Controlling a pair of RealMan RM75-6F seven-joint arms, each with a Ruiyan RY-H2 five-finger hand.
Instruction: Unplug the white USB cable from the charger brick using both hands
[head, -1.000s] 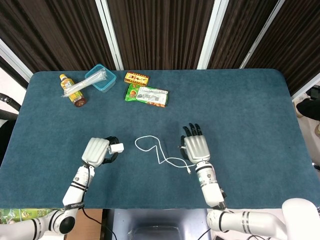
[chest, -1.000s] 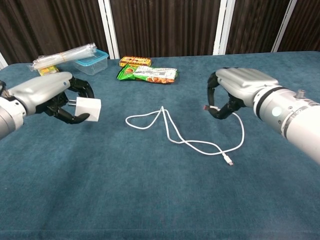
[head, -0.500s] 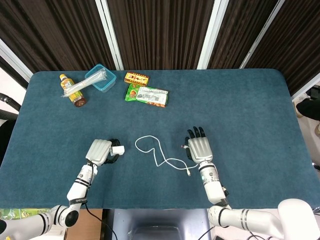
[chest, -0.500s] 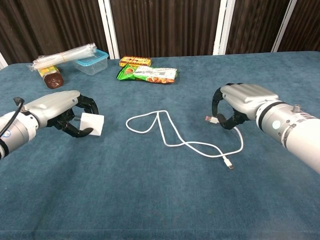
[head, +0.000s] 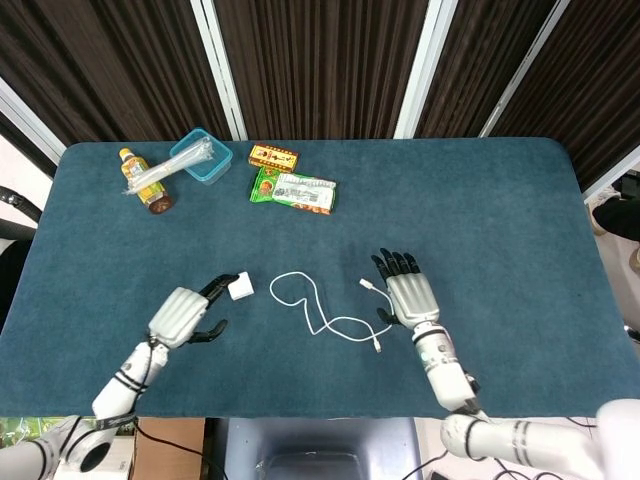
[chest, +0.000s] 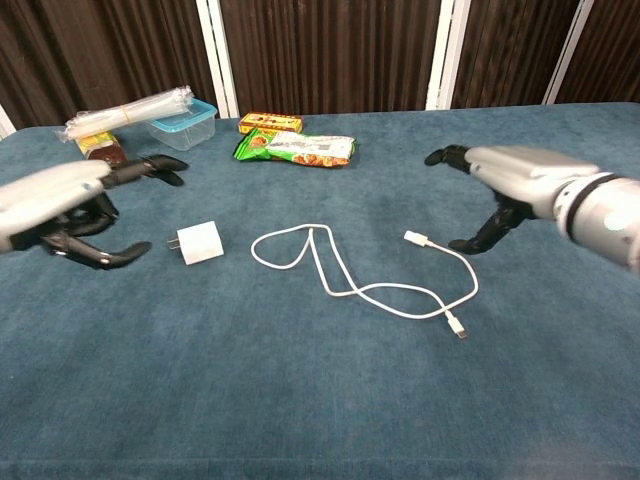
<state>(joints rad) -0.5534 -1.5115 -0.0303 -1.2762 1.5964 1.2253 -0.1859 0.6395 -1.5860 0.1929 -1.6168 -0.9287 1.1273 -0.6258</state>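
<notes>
The white charger brick (chest: 201, 242) (head: 241, 289) lies on the blue table, prongs pointing left. To its right the white USB cable (chest: 352, 278) (head: 322, 305) lies loose in loops, both plugs free, and it is apart from the brick. My left hand (chest: 62, 203) (head: 181, 316) hovers left of the brick, fingers spread and holding nothing. On the other side, my right hand (chest: 520, 185) (head: 410, 296) is open just right of the cable's nearer plug (chest: 416, 238), not touching it.
At the back left stand a clear plastic box (chest: 181, 123), a wrapped bundle (chest: 125, 110) over a bottle (head: 141, 180), an orange packet (chest: 270, 122) and a green snack bag (chest: 297, 149). The table's front edge runs close below the hands.
My left hand let go of the charger brick, which now lies on the table, and drew back left. My right hand released the cable plug and opened, moving right.
</notes>
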